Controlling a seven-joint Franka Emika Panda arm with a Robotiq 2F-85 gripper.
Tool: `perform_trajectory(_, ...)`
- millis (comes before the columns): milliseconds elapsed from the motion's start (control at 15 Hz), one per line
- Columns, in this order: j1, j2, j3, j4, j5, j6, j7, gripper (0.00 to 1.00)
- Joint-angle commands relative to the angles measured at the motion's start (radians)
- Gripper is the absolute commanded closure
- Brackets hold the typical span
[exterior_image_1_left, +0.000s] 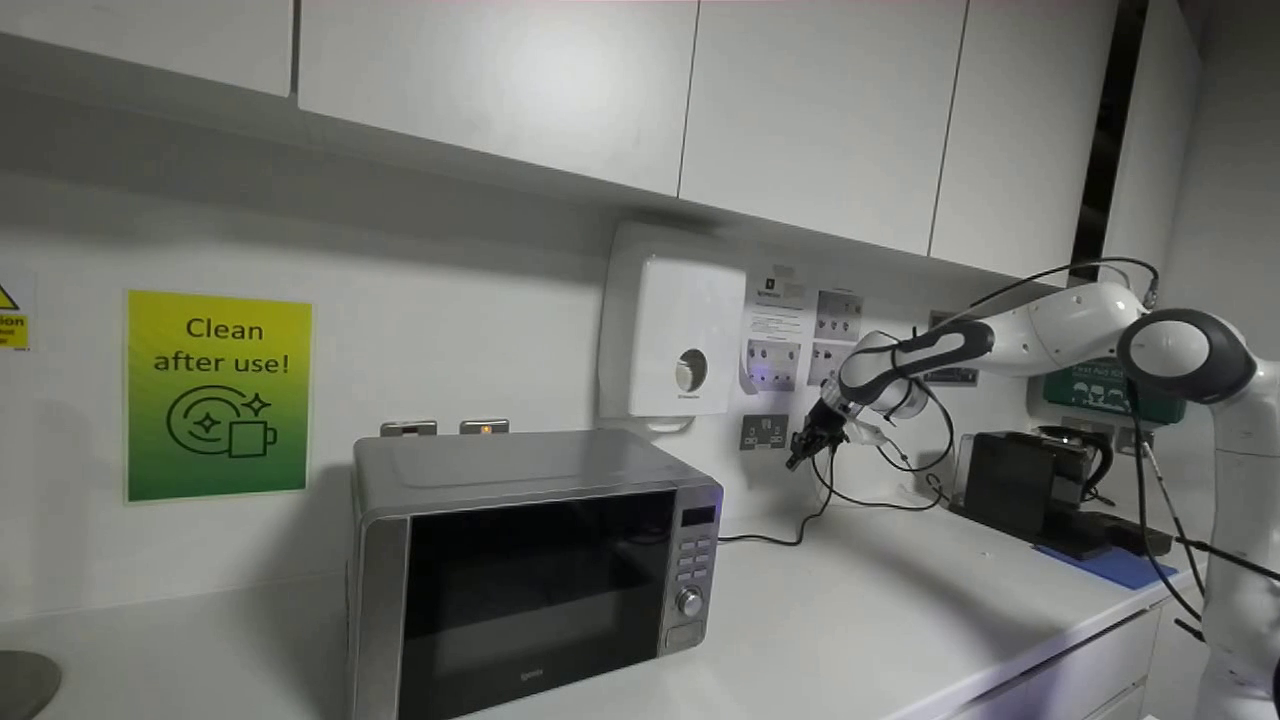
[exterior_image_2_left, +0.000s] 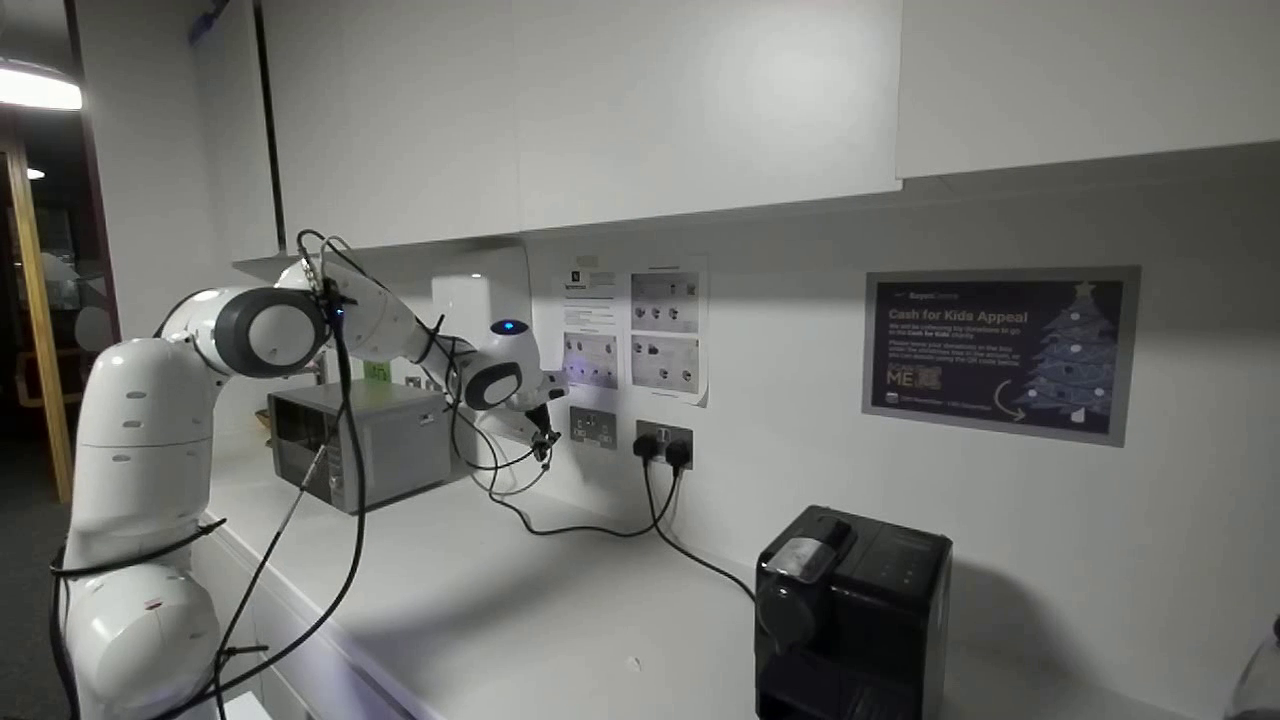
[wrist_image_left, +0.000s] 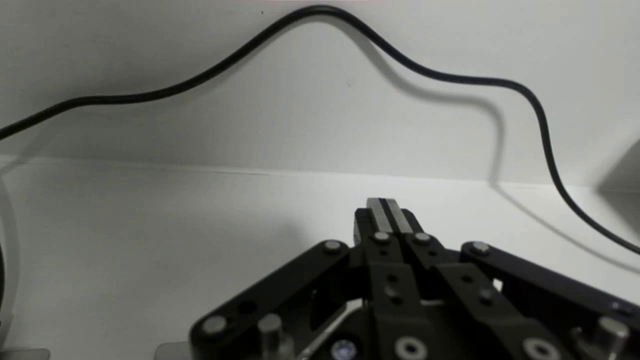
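My gripper (wrist_image_left: 384, 202) is shut, its two pale-edged fingertips side by side with nothing held between them. In both exterior views the gripper (exterior_image_1_left: 793, 464) points downward in the air above the white counter (exterior_image_1_left: 850, 610), near the back wall. A grey wall socket (exterior_image_2_left: 593, 427) is close behind it. The wrist view has a black cable (wrist_image_left: 322, 10) running in a wavy line ahead of the fingers, apart from them. Left of the gripper in an exterior view stands a silver microwave (exterior_image_1_left: 540, 590), its dark door shut.
A black coffee machine (exterior_image_2_left: 900, 580) stands on the counter; a blue mat (exterior_image_1_left: 1110, 566) lies by it. Plugged-in cables (exterior_image_2_left: 590, 531) trail along the wall. Above are white cupboards (exterior_image_1_left: 820, 110), with a towel dispenser (exterior_image_1_left: 690, 300) and printed sheets (exterior_image_2_left: 665, 335) below. Cables hang from the arm.
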Motion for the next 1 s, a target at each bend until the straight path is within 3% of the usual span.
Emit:
perform_trajectory(0,-0.02,-0.136,0.008,-0.138,0.065,-0.032,-0.152,1.0)
perform_trajectory(333,0.004,-0.248,-0.024,-0.239,0.116,-0.021,-0.288,1.0)
perform_trajectory(933,0.064,-0.462,-0.1,-0.372,0.068,-0.093,-0.35,1.0)
